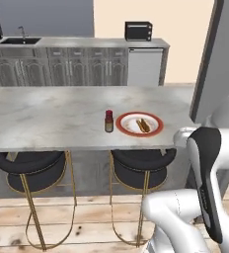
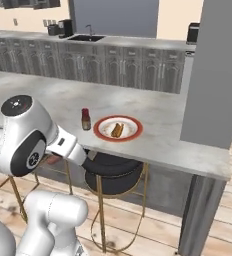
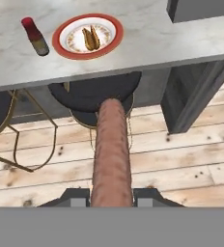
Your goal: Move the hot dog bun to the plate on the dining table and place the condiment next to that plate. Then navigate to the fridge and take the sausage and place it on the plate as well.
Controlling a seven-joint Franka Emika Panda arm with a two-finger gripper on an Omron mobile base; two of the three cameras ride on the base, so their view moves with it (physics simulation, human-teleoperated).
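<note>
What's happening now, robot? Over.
Gripper shut on sausage. Bun on plate, condiment beside it. Stool sits below table edge.

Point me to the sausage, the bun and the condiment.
sausage (image 3: 111,149), hand view, middle of its length, between the shut gripper's fingers.
bun (image 3: 91,38), hand view, its split top, on the red-rimmed plate.
condiment (image 1: 108,122), left base view, the bottle's body, beside the plate.
</note>
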